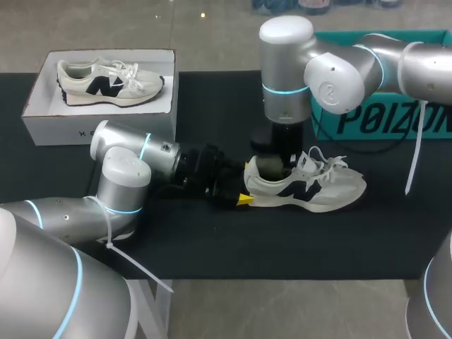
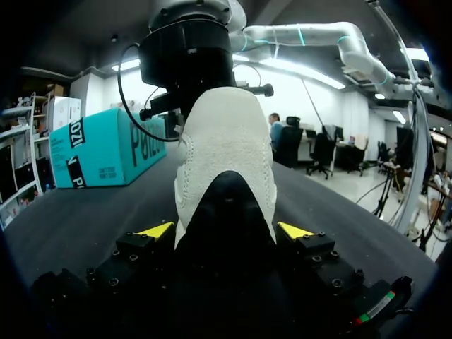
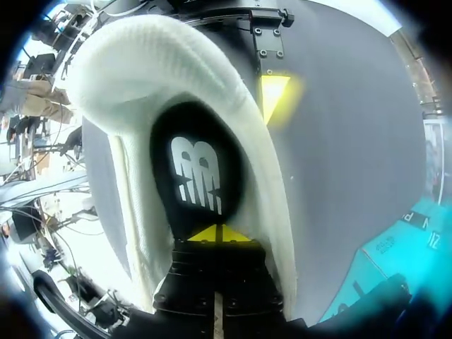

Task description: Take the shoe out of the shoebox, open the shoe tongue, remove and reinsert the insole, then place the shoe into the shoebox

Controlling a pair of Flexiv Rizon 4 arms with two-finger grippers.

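A cream sneaker with a dark logo [image 1: 311, 187] lies on its sole in the middle of the black table, toe to the right. My left gripper [image 1: 242, 196] comes in low from the left, and its yellow fingertips [image 2: 157, 229] press both sides of the sneaker's heel [image 2: 226, 141]. From above, my right gripper [image 1: 277, 167] reaches down into the shoe's opening. In the right wrist view the right gripper [image 3: 215, 233] is shut, its tips together on the black insole [image 3: 198, 169] with a white logo. I cannot tell whether they pinch it.
A white shoebox [image 1: 42, 120] stands at the back left with a second cream sneaker [image 1: 106, 83] inside. A teal box [image 1: 381, 113] sits at the back right, behind my right arm. Black table shows in front of the shoe.
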